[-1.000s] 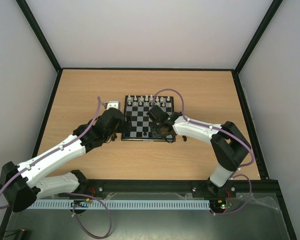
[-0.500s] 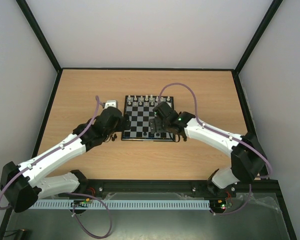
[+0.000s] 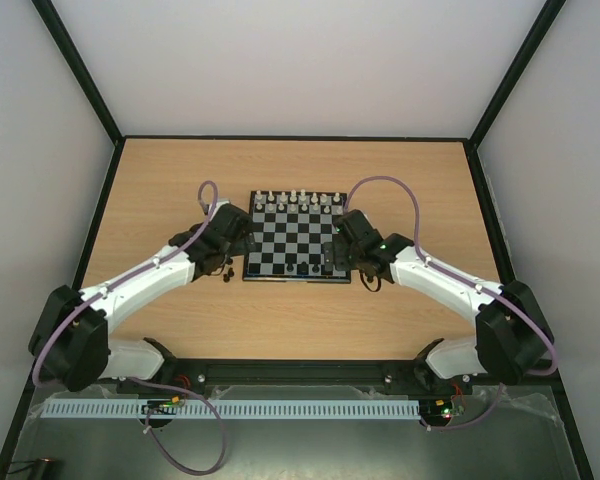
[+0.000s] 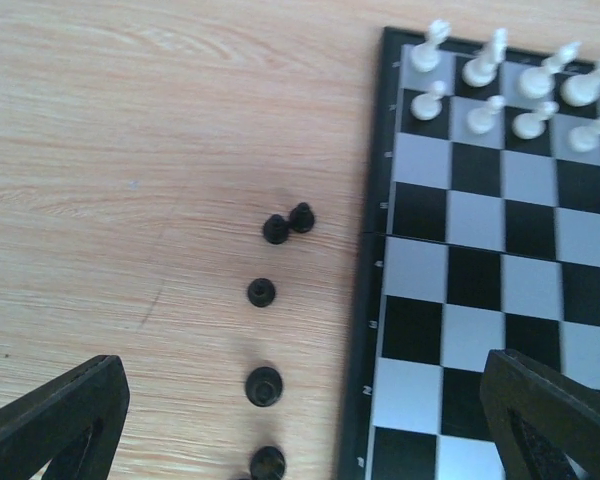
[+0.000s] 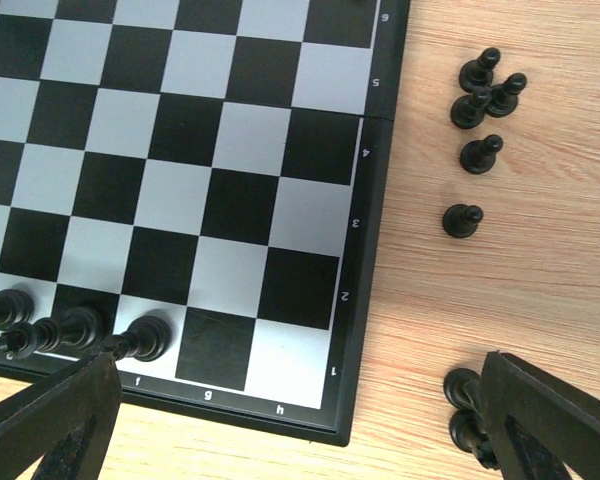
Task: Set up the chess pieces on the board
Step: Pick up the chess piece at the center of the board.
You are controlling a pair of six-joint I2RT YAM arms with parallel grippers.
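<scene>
Chess pieces (image 5: 479,155) loose beside board (image 5: 375,190), ahead of spread right tool (image 5: 298,400)

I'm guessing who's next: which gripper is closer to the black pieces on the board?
Right. Right gripper hovers by the black pieces; left gripper is at the board's opposite edge.

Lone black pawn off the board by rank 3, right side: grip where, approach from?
Come straight down and pinch the lone pawn at its narrow neck, under the head. It looks upright, wide base on the table, so a low side grip would likely scrape wood. The board edge and nearest pawn stand apart, leaving finger room.
</scene>
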